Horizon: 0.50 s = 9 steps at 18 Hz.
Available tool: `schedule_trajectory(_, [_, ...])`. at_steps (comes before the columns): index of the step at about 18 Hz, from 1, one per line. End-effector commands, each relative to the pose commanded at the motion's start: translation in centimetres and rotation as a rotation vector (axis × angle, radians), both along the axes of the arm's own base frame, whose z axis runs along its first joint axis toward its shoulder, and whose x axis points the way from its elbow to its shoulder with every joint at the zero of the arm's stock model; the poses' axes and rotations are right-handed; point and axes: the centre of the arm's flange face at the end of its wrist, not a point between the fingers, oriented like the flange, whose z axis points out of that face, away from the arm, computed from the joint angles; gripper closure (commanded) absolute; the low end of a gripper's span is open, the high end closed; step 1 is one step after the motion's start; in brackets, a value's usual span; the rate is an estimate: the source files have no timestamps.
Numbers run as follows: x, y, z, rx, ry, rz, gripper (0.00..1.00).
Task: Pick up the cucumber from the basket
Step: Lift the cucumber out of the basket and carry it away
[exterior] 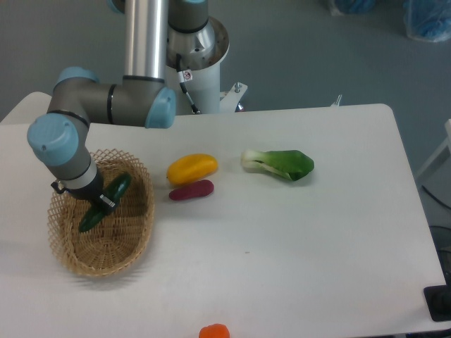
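The dark green cucumber [118, 187] is slantwise inside the oval wicker basket [137, 236] at the left of the table. One end points to the upper right, the other end [89, 221] to the lower left. My gripper [103, 203] is down inside the basket, right over the cucumber's middle, and its dark fingers straddle it. The wrist and the gripper body hide the fingertips, so I cannot tell whether the jaws are pressed on the cucumber. Nor can I tell whether the cucumber is lifted off the basket's bottom.
A yellow pepper [192, 167] and a purple eggplant [191, 190] lie just right of the basket. A bok choy [280, 163] lies further right. An orange object [213, 331] sits at the front edge. The arm's elbow [113, 104] hangs over the table's back left.
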Motion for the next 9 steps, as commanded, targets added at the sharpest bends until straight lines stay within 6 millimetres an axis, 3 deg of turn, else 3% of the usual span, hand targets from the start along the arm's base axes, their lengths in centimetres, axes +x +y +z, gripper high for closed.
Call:
schedule_trajectory(4, [-6.8,0.5,2.2,0.065,-0.013,0.034,0.93])
schedule_trajectory(9, [-15.1,-0.9,3.8,0.128,-0.031,0.05,0.93])
